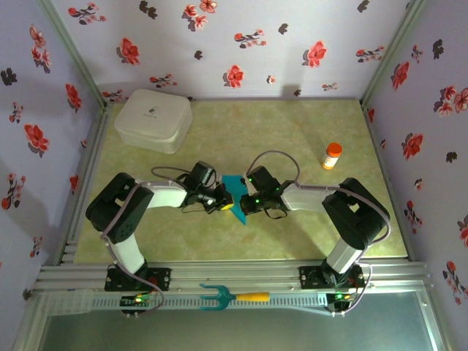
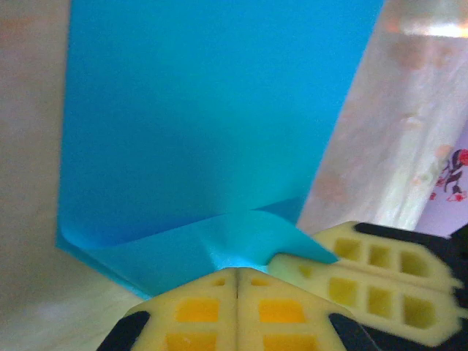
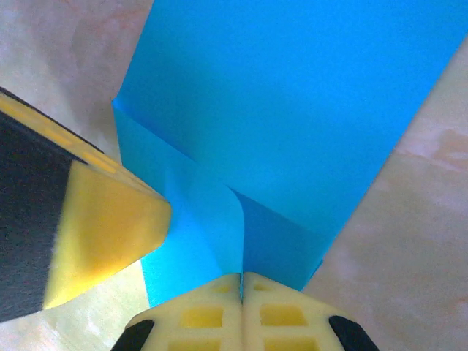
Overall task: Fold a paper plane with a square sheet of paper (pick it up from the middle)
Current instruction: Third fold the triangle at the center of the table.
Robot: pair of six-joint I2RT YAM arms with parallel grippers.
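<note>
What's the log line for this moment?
left hand: shut and empty, over thin teal-blue paper sheet | right hand: shut on sheet | fold: started

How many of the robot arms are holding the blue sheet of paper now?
1. The left fingers are shut and empty, over the square sheet of paper; the right fingers pinch it from its right side, close beside them.

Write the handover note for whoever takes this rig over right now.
Left gripper: shut and empty, over the near edge of the square sheet of paper.
Right gripper: shut on that same edge, close beside the left one.
Paper: in the middle of the table, between the two arms.
Done: sheet grasped, and a small flap is turned over by the grippers.
Left: nearly all the folding. There is no pointed plane shape yet.
</note>
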